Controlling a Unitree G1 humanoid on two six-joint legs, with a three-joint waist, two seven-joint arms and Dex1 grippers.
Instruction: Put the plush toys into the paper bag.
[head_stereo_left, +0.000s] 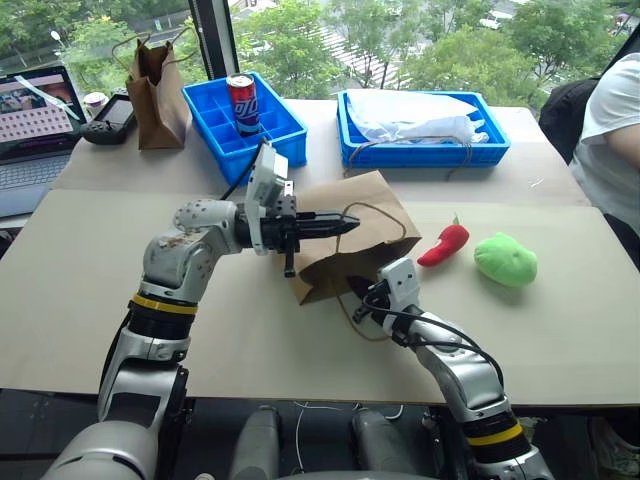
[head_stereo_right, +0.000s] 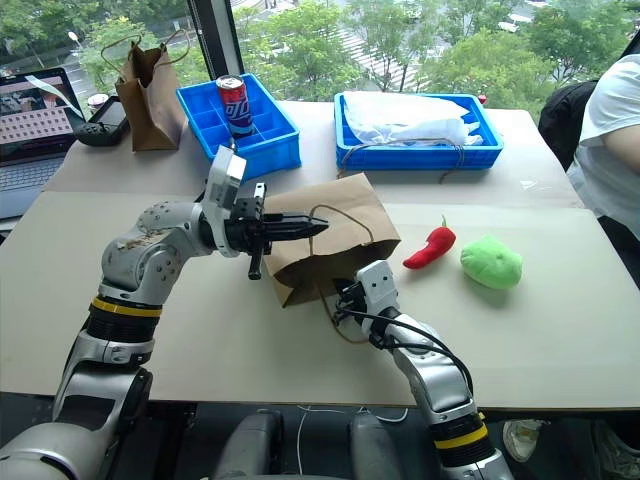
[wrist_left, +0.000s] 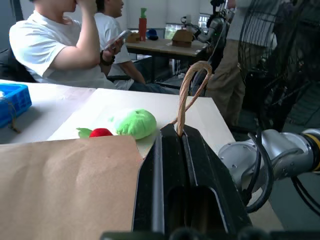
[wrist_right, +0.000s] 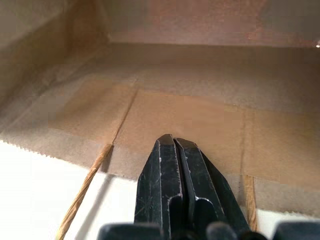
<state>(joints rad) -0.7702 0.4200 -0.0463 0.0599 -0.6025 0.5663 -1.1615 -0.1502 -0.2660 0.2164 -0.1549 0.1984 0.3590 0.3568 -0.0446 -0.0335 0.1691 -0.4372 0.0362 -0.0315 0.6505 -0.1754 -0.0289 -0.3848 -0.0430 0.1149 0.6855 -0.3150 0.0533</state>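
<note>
Two toys, chili and blob, lay on the worktop right of the bag, nearer the right fingers. Wrist views showed the left fingers pinching a handle, while the right fingers, pressed together, sat at the bag's mouth.

This looks like an office turned robot test room. A long table covered in plain board stands against a big window with treetops and a street far below. At the table's window edge sit a laptop, a handheld controller and two blue parts bins. Past the table's end, people sit at more desks, where another robot arm stands beside a fan.
</note>
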